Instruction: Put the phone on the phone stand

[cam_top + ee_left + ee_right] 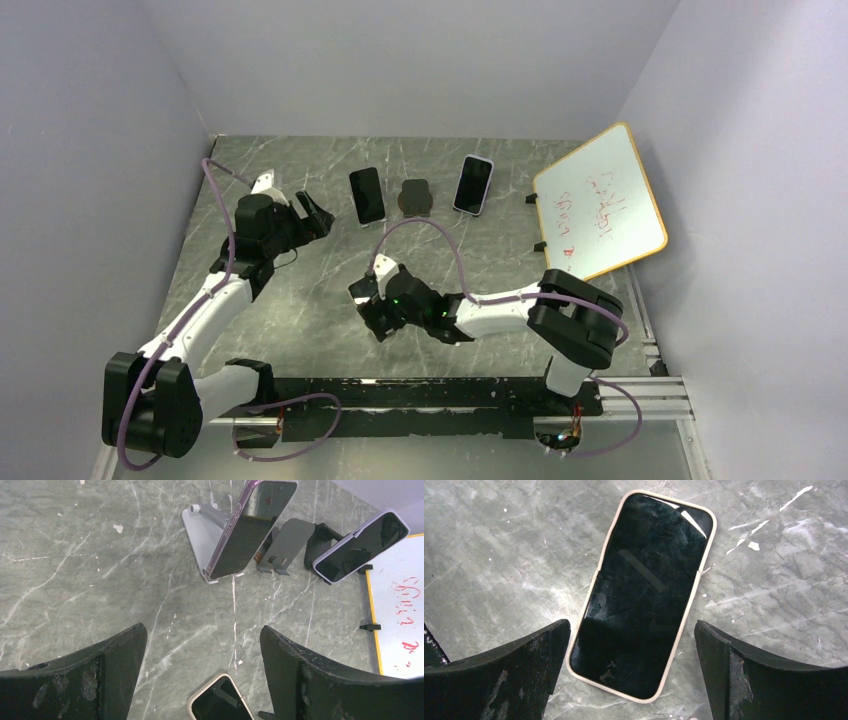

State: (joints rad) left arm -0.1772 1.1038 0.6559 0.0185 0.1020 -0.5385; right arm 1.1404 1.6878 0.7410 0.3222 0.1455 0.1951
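Right gripper: your right gripper (631, 630) is spread wide and holds nothing.
Phone and right gripper: the phone (641, 595) lies right between the two black fingers (499, 680). One finger sits just beside the phone's long edge, and the other is a little apart from it. You cannot tell if that finger touches the phone.
Left gripper: your left gripper (202, 632) is spread wide too and holds nothing. One end of the phone peeks in at the bottom of its view, between its fingers.
Where the phone is: it lies flat on the table (500, 260), well apart from the empty phone stand (414, 197). It is on the side of the stand nearer the arm bases and a bit to the left. From the top camera the right gripper covers most of it.
How the phone looks: the dark glass faces up. A pale cream case runs all round it, with round corners. The glass has smudges and a few bright streaks of light. In the right wrist view it lies slanted.
Empty phone stand: it is a dark, tilted plate with nothing on it.
Beside the stand: just to its left a pink-edged phone (250, 527) leans on a silver stand (197, 530). Just to its right a white-edged phone (360, 545) leans on a black stand (320, 545).
Further right of the stand: a whiteboard (600, 200) with red writing stands tilted.
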